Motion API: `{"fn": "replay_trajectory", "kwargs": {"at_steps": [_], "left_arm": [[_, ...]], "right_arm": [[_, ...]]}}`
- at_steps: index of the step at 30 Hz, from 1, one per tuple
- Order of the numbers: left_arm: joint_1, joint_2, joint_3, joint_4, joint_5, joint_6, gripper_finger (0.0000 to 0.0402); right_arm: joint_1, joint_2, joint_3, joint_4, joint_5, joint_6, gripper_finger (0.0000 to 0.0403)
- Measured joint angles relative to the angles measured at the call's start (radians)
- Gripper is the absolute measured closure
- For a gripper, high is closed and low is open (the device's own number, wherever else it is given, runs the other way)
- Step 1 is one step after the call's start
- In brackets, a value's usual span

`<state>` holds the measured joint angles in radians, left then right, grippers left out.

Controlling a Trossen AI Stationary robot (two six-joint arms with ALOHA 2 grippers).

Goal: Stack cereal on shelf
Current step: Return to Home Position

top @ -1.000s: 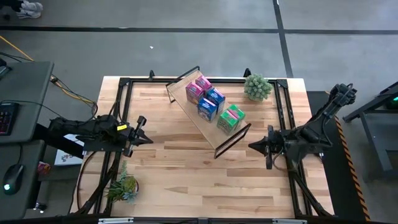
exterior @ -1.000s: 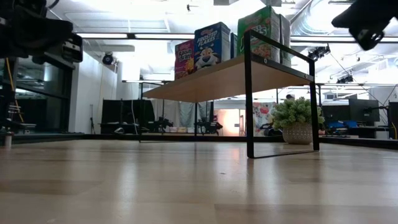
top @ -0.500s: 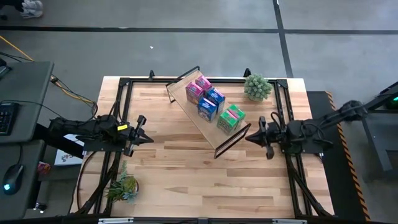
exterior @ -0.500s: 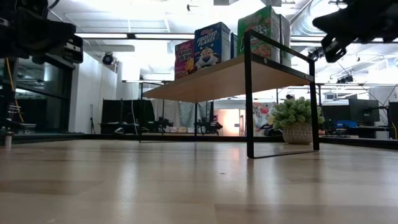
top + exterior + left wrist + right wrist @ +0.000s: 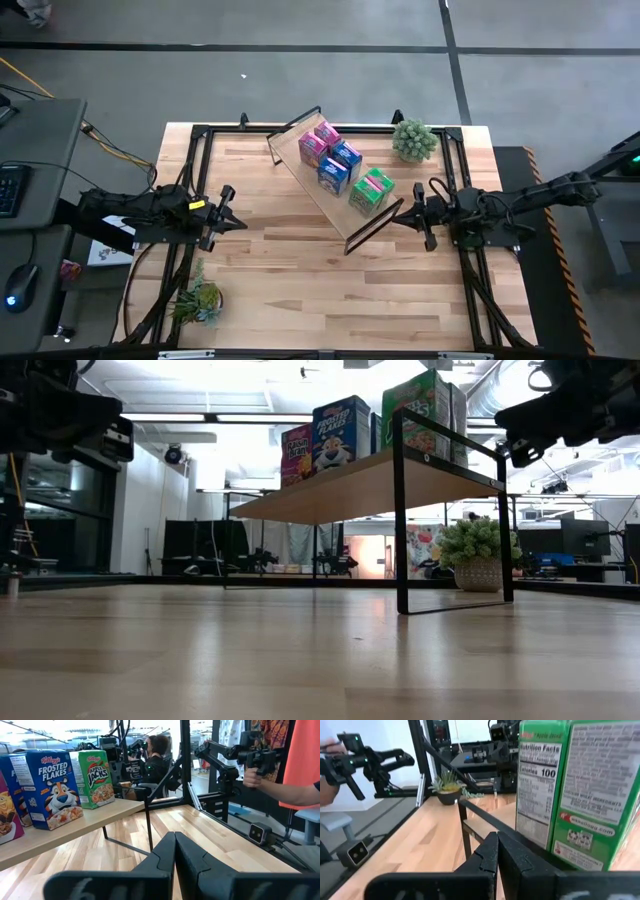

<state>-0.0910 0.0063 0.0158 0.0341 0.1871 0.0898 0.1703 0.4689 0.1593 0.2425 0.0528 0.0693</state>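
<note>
The shelf [image 5: 293,158], a light-wood board on thin black frame ends, stands slantwise on the far middle of the table. On it stand several cereal cartons: pink [image 5: 313,147], blue [image 5: 333,173] and green [image 5: 367,193]. My right gripper [image 5: 397,221] hovers shut and level just right of the shelf's near-right frame end [image 5: 466,822], close to the green cartons [image 5: 570,790]; it holds nothing. My left gripper [image 5: 240,222] waits shut at the table's left side, pointing at the shelf [image 5: 75,832], with nothing held.
A potted plant [image 5: 413,140] stands at the far right corner, another [image 5: 200,300] at the near left. A black frame [image 5: 205,135] borders the tabletop. Bare wood lies in front of the shelf [image 5: 320,290]. A person's hand [image 5: 252,775] with a control handle shows beyond the table.
My right gripper has swung toward the shelf's near-right end, staying at the same height and rolling until it points level at the green cartons. It has stayed shut. The shelf and cartons have not moved.
</note>
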Motion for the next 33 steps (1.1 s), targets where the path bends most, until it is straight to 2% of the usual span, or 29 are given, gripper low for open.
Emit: {"fn": "replay_trajectory", "kwargs": {"at_steps": [6, 12, 25, 33], "left_arm": [[0.0, 0.0, 0.0, 0.0, 0.0, 0.0, 0.0401], [-0.006, 0.0, 0.0, 0.0, 0.0, 0.0, 0.0402], [-0.009, 0.0, -0.001, 0.008, 0.0, 0.0, 0.0401], [-0.009, 0.0, -0.002, 0.006, -0.017, 0.0, 0.0402]], "right_arm": [[0.0, -0.013, -0.045, 0.05, 0.002, -0.026, 0.0403], [-0.022, -0.124, -0.092, 0.041, -0.002, -0.037, 0.0403], [-0.026, -0.425, -0.15, -0.209, 0.014, -0.034, 0.0403], [-0.026, -0.455, -0.15, -0.221, -0.019, -0.097, 0.0403]]}}
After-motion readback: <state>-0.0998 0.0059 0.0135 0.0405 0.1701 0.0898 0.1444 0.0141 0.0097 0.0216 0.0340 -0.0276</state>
